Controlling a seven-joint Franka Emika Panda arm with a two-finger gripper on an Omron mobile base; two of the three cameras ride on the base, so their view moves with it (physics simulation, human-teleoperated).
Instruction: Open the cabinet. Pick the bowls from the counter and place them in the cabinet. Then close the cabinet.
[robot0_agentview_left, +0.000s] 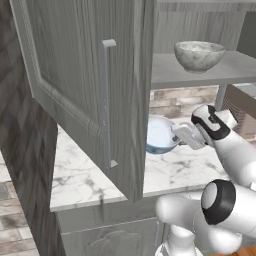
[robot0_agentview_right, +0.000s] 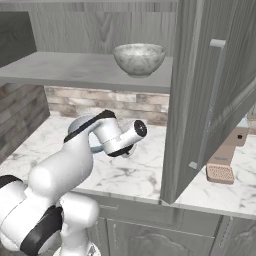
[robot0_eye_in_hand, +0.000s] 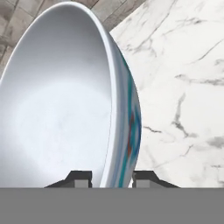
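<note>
1. Blue bowl (robot0_eye_in_hand: 65, 100), glossy light blue outside and white inside, has its rim between the two finger tips of the gripper (robot0_eye_in_hand: 112, 178); one tip sits inside the bowl, the other outside against the wall, so the jaws are clamped on the rim.
2. In the left base view the same bowl (robot0_agentview_left: 161, 134) is just above the counter (robot0_agentview_left: 85, 175), under the cabinet shelf; whether it touches the marble I cannot tell.
3. The speckled grey bowl (robot0_agentview_left: 199, 55) stands upright on the grey shelf (robot0_agentview_left: 235, 67) of the cabinet (robot0_agentview_left: 70, 65), well apart from the blue one.
4. The cabinet door (robot0_agentview_right: 210, 95) stands open, its slim bar handle (robot0_agentview_left: 105, 102) facing out.
5. Behind the counter runs a brick backsplash (robot0_agentview_right: 105, 102).
6. At the right of the counter, beyond the open door, stands a pinkish-tan coffee machine (robot0_agentview_right: 222, 162).
</note>
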